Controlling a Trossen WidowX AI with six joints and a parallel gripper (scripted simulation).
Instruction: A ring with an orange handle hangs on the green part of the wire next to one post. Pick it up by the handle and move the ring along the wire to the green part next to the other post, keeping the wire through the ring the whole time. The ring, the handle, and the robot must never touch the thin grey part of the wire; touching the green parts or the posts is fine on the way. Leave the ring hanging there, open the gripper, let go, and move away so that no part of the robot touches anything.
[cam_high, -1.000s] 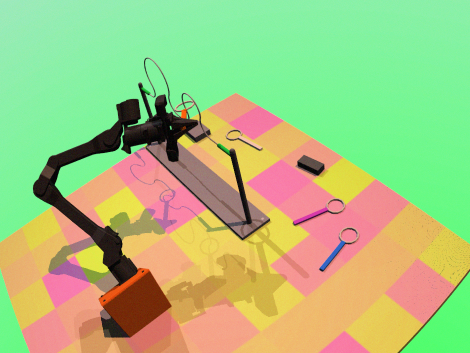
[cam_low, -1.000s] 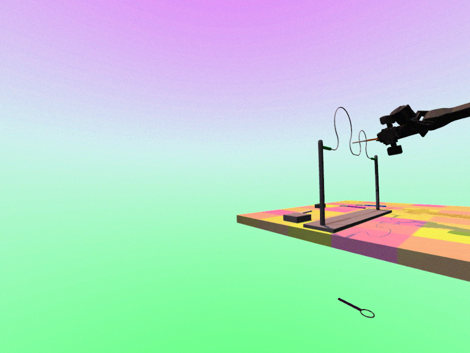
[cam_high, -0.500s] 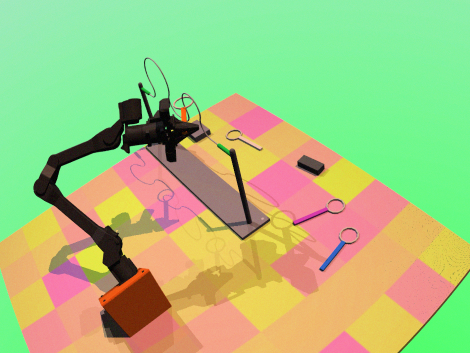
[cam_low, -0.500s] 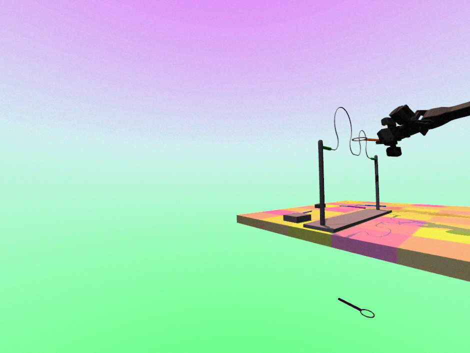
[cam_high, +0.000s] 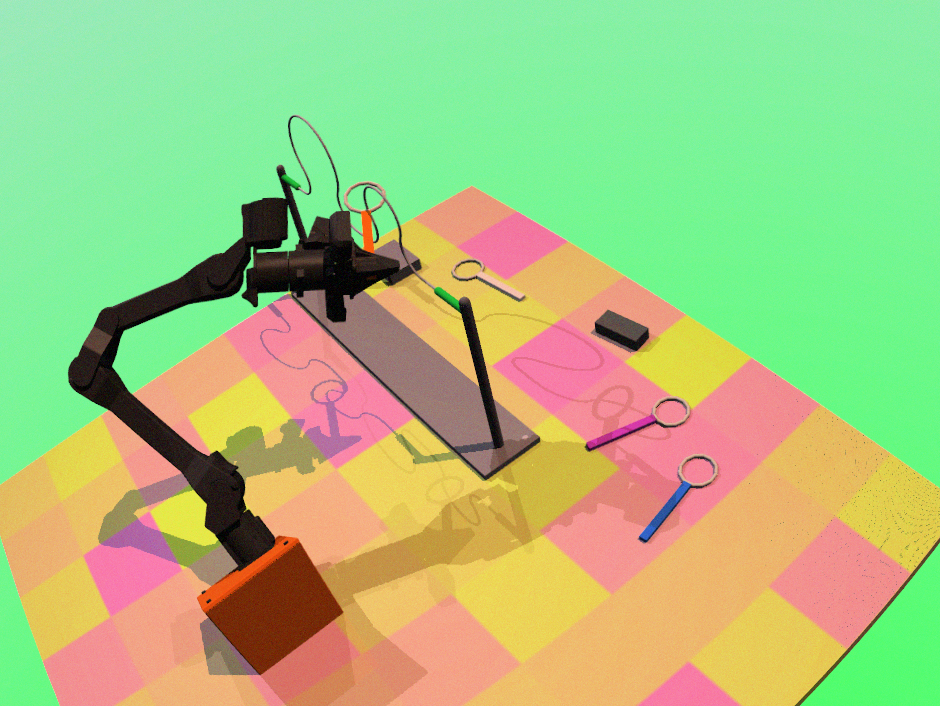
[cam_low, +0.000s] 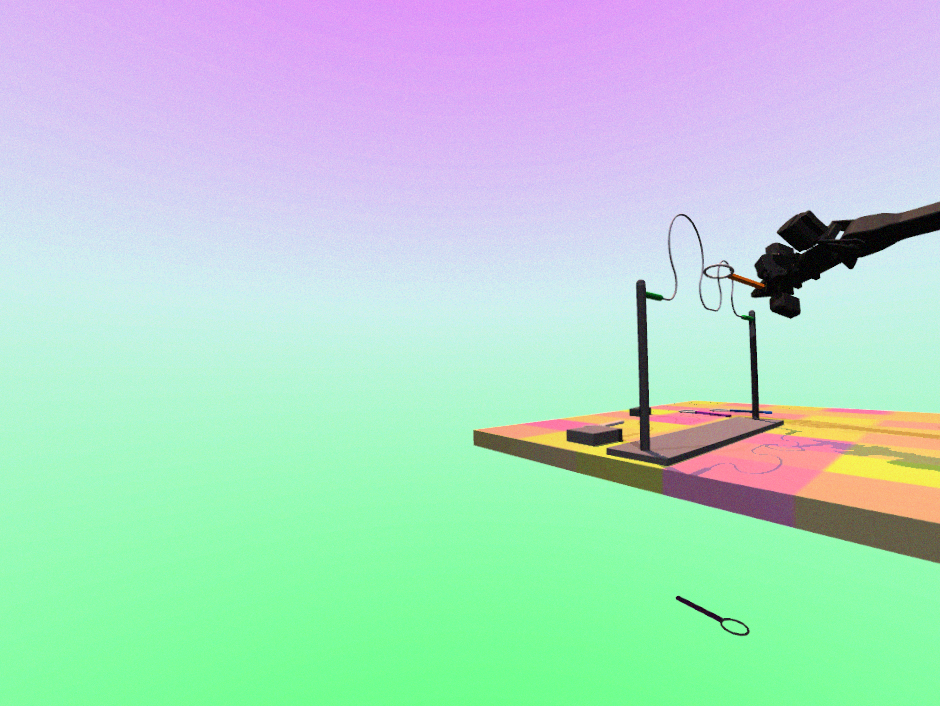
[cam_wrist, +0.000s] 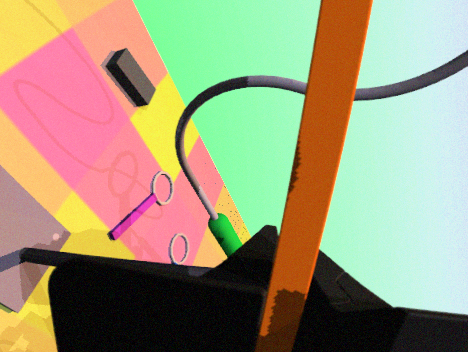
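Note:
My gripper (cam_high: 392, 267) (cam_low: 760, 289) (cam_wrist: 277, 238) is shut on the orange handle (cam_high: 367, 231) (cam_low: 746, 281) (cam_wrist: 327, 125). The ring (cam_high: 346, 197) (cam_low: 705, 271) is at the handle's far end, around the grey wire (cam_high: 324, 145) (cam_low: 682, 215) (cam_wrist: 262, 81) near its smaller hump, between the posts. Whether they touch cannot be told. The near post (cam_high: 481, 372) (cam_low: 753, 364) bears one green part (cam_high: 448, 298) (cam_low: 746, 317) (cam_wrist: 224, 232); the far post (cam_high: 294, 212) (cam_low: 642, 364) bears the other green part (cam_high: 291, 182) (cam_low: 654, 296). The ring is out of the wrist view.
The base plate (cam_high: 425, 379) (cam_low: 706, 440) lies below. Rings with a pale handle (cam_high: 501, 286), a magenta handle (cam_high: 623, 433) (cam_wrist: 132, 217) and a blue handle (cam_high: 664, 512) lie beyond it, near a dark block (cam_high: 621, 329) (cam_wrist: 132, 77). Another block (cam_low: 592, 436) stands by the far post.

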